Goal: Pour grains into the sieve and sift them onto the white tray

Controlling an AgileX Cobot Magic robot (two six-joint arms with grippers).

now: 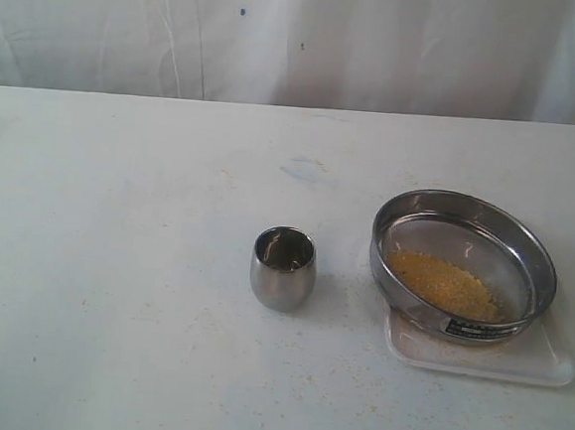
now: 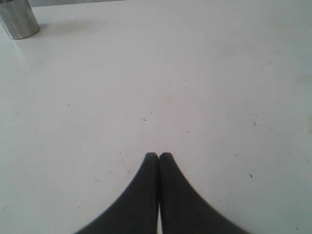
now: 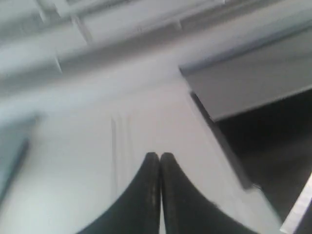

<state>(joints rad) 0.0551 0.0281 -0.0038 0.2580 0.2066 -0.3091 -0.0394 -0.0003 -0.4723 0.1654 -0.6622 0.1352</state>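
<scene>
Exterior view showed a broad white table [image 1: 111, 311] filling most of the scene, with neither arm over it; toward its right side lay the white tray [image 1: 546, 371], flat on the tabletop, only its near and right edges showing; the sieve [image 1: 541, 263] sat on top of the tray and covered most of it, a small dark label [image 1: 478, 330] facing the near side; just left of the sieve, apart from it, a small rounded steel cup [image 1: 283, 272] stood upright near the table's middle; the grains [image 1: 443, 283] lay in a golden-yellow heap inside the sieve, on the near part of its mesh, and a few specks dotted the table around the tray. Left wrist view showed the left gripper [image 2: 159, 156] clenched, its dark fingertips pressed together on nothing, over bare table, well apart from the cup [image 2: 19, 19]; right wrist view was blurred, yet the right gripper [image 3: 159, 156] was likewise pressed closed and empty.
</scene>
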